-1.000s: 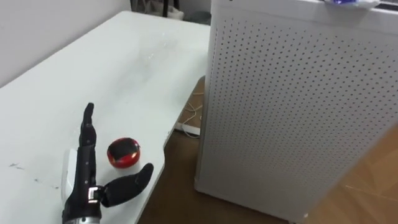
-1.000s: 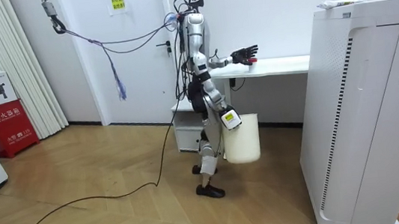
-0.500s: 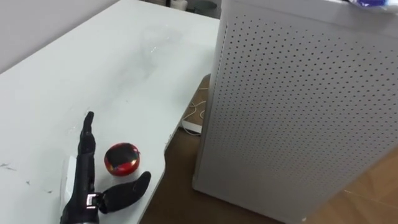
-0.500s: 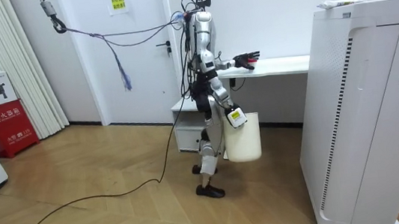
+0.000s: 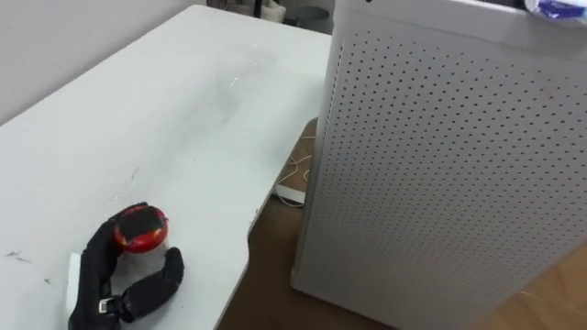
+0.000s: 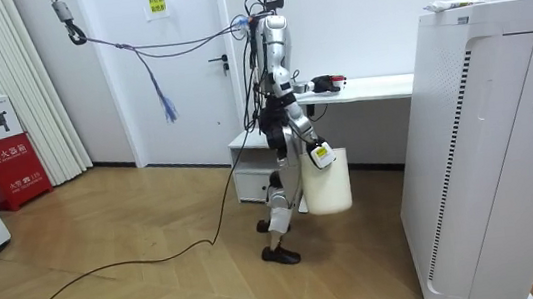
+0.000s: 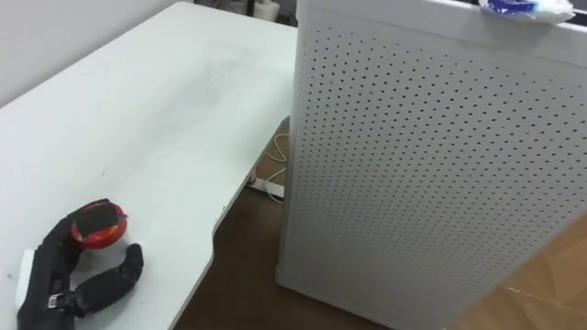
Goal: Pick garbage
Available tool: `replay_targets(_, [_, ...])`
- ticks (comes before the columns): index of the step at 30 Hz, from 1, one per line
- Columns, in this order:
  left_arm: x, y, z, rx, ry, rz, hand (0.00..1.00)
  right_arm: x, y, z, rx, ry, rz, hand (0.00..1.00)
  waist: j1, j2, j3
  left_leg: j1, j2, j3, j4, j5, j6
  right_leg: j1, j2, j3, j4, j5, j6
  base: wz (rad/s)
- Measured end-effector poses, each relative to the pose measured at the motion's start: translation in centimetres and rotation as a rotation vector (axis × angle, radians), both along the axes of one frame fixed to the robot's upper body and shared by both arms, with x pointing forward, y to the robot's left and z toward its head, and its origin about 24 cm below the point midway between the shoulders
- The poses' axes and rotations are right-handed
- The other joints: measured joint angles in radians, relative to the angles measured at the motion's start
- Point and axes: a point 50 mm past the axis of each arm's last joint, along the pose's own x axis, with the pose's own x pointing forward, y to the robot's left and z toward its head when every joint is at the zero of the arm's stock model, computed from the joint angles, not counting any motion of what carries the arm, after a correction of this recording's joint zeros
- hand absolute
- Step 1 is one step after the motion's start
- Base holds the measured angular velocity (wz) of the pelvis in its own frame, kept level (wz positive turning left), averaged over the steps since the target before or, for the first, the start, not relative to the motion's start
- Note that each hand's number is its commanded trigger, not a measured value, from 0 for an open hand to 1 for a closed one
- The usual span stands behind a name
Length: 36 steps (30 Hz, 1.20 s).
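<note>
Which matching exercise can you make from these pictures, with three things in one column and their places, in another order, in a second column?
Things:
1. red round object
2. white bin
3. blue and white item

Places:
A. on top of the perforated cabinet
B. in the curled left hand, on the white table
C. hanging at the robot's side, above the floor

Pairs: 1-B, 2-C, 3-A

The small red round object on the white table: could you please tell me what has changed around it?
The left hand, straight-fingered beside the small red and black round object before, has curled its fingers over it, taking hold. The object still rests on the white table; the white perforated cabinet stayed put, and the right hand, low beside the white bin, shifted slightly.
</note>
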Motion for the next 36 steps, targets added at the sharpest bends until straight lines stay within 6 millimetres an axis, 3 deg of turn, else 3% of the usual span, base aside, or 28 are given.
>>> replay_targets(9, [0.5,0.4,-0.3,-0.029,0.003,0.024,1.0,-0.2,0.2,-0.1,0.011,0.008,0.024,1.0,-0.004,-0.002,-0.0015,0.02,-0.003,0.005,-0.001,0.001,-0.001,0.031,-0.002,-0.001,-0.019,0.0,0.0,0.01])
replay_targets(12, [0.3,0.4,-0.6,-0.029,0.015,0.028,1.0,-0.3,0.4,-0.1,0.013,0.014,0.034,1.0,-0.01,-0.01,-0.0015,0.016,-0.007,0.061,0.015,0.015,-0.026,0.06,-0.018,0.013,-0.045,0.007,0.001,0.09])
replay_targets(14, [0.3,0.5,-0.7,-0.036,0.02,0.032,1.0,-0.3,0.4,-0.1,0.015,0.013,0.033,1.0,-0.011,-0.008,-0.0031,0.032,-0.001,0.087,-0.008,0.019,-0.03,0.066,-0.01,0.014,-0.051,0.008,0.003,0.06])
replay_targets(17, [0.7,0.5,-0.4,-0.035,0.009,0.031,1.0,-0.2,0.4,-0.1,0.014,0.011,0.034,1.0,-0.003,0.001,-0.0057,0.042,0.008,0.072,-0.032,0.019,-0.03,0.034,0.003,-0.003,-0.031,0.006,0.0,-0.12])
replay_targets(18, [0.6,0.7,-0.3,-0.034,0.007,0.039,1.0,-0.1,0.4,0.0,0.012,0.005,0.034,1.0,0.004,0.013,-0.0039,0.046,0.017,0.032,-0.031,0.019,-0.03,0.004,0.026,-0.002,-0.024,-0.003,-0.02,-0.53])
replay_targets(19, [0.4,1.3,0.0,-0.041,-0.008,0.066,1.0,0.5,0.8,0.1,0.02,-0.016,0.044,1.0,0.004,0.012,-0.0021,0.036,0.021,0.0,-0.021,0.019,-0.03,-0.043,0.074,0.004,-0.097,0.047,-0.067,-0.43])
replay_targets(20, [0.3,1.3,-0.1,-0.053,-0.009,0.077,1.0,0.7,0.8,0.3,0.016,-0.029,0.047,1.0,-0.007,0.023,-0.0018,0.018,0.028,-0.002,0.002,0.014,-0.037,-0.058,0.086,0.008,-0.105,0.093,-0.071,-0.13])
replay_targets(21, [0.4,1.1,-0.1,-0.086,0.004,0.062,1.0,0.7,0.7,0.3,0.006,-0.032,0.048,1.0,-0.016,0.024,-0.0018,-0.027,0.029,0.03,0.053,0.012,-0.067,-0.045,0.07,0.018,-0.1,0.119,-0.08,0.51])
replay_targets(22, [0.6,0.4,-0.1,-0.122,0.017,0.012,1.0,0.5,0.9,0.2,0.011,-0.026,0.039,1.0,-0.034,0.007,0.0077,-0.064,0.03,0.056,0.042,0.015,-0.073,-0.041,0.054,0.086,-0.101,0.119,-0.079,0.71])
replay_targets(23, [0.9,-0.4,0.1,-0.138,0.021,-0.029,1.0,0.4,0.8,0.2,0.013,-0.023,0.029,1.0,-0.038,0.003,0.0102,-0.091,0.03,0.058,0.02,0.019,-0.074,-0.043,0.046,0.121,-0.101,0.12,-0.073,0.94])
replay_targets(24, [1.7,-2.2,0.6,-0.152,0.016,-0.132,1.0,0.4,0.4,0.2,0.008,-0.023,0.012,1.0,-0.044,-0.001,0.0099,-0.148,0.034,0.06,-0.043,0.068,-0.077,-0.058,0.034,0.164,-0.094,0.117,-0.05,0.66])
replay_targets(25, [1.8,-4.0,0.8,-0.166,0.013,-0.232,1.0,0.7,0.8,0.2,0.014,-0.022,0.014,1.0,-0.033,-0.013,0.0097,-0.177,0.038,0.101,-0.039,0.147,-0.041,-0.089,0.024,0.167,-0.066,0.093,-0.018,0.44])
replay_targets(28, [1.5,-7.7,0.9,-0.194,0.046,-0.44,1.0,2.4,1.6,0.6,0.037,-0.057,0.051,1.0,-0.028,-0.019,0.009,-0.178,0.03,0.153,-0.033,0.146,-0.029,-0.103,0.005,0.109,-0.046,0.088,-0.01,-0.17])
replay_targets(30, [1.4,-9.5,1.3,-0.213,0.048,-0.56,1.0,3.0,2.0,0.9,0.038,-0.085,0.078,1.0,-0.036,-0.012,0.0105,-0.179,0.024,0.169,-0.029,0.139,-0.018,-0.103,0.003,0.084,-0.048,0.088,-0.01,-0.34])
replay_targets(34, [1.0,-12.2,2.8,-0.239,0.014,-0.764,1.0,2.6,2.6,0.8,0.047,-0.072,0.12,1.0,-0.072,0.003,0.0081,-0.178,0.024,0.181,-0.026,0.132,-0.013,-0.109,0.002,0.084,-0.031,0.088,-0.009,-0.17])
replay_targets(35, [1.0,-12.8,3.3,-0.246,0.001,-0.816,1.0,2.7,2.6,0.8,0.05,-0.073,0.125,1.0,-0.082,0.011,0.0041,-0.182,0.027,0.191,-0.021,0.131,-0.013,-0.12,0.002,0.084,-0.022,0.088,-0.009,-0.24])
replay_targets(36, [1.1,-13.5,3.7,-0.248,-0.008,-0.874,1.0,2.8,2.5,0.8,0.049,-0.075,0.129,1.0,-0.089,0.022,0.0059,-0.183,0.029,0.199,-0.011,0.127,-0.012,-0.126,0.002,0.086,-0.012,0.088,-0.01,-0.33])
